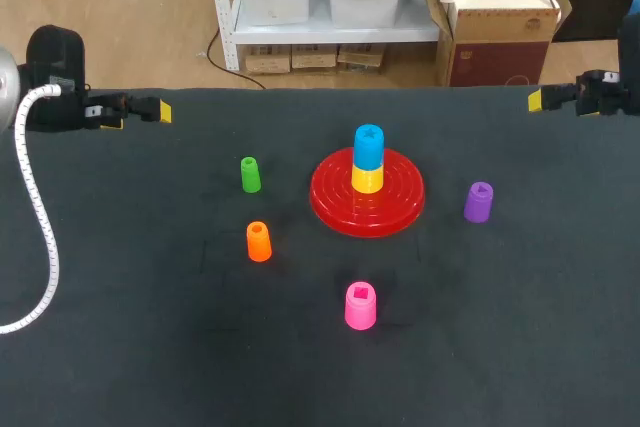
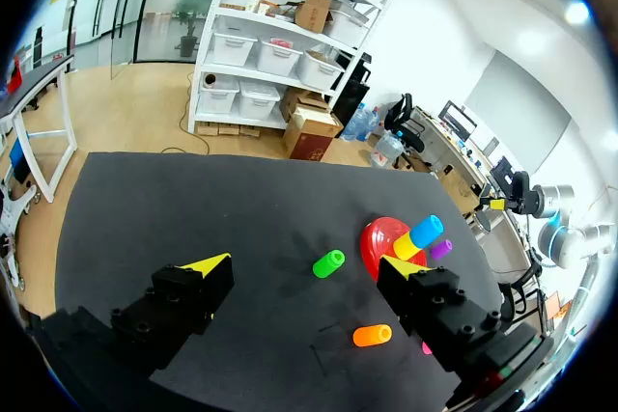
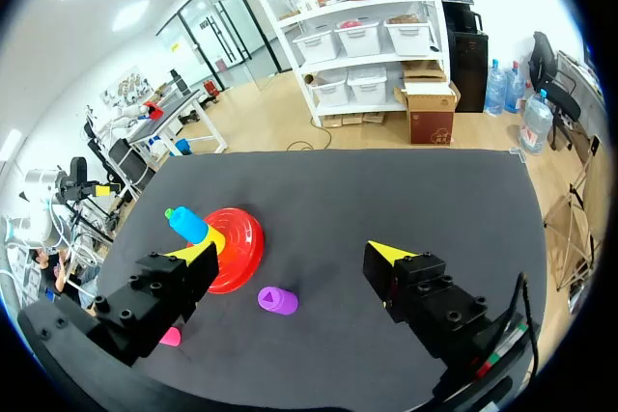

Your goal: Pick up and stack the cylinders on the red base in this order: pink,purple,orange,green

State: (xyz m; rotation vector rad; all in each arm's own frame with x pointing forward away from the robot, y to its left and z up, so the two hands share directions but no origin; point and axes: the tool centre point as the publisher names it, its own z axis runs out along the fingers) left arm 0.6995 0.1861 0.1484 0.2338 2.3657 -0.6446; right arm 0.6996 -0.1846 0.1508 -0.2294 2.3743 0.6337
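Left gripper [image 2: 307,265], right gripper [image 3: 294,250]: black blocks, yellow wedge tips; white ribbed cable [image 1: 38,232].

A red round ribbed plastic base [image 1: 332,199] sits on the black table [image 1: 140,347], a little right of its middle. On the base's centre stands a yellow plastic cylinder [image 1: 367,179], with a blue plastic cylinder [image 1: 369,147] on top of it, apparently seated square. Left of the base stands a green plastic cylinder [image 1: 250,174]. Left of the base and slightly in front is an orange plastic cylinder [image 1: 259,241]. A pink plastic cylinder [image 1: 360,306] stands in front of the base, and a purple plastic cylinder [image 1: 478,202] to its right. All four stand apart from the base.
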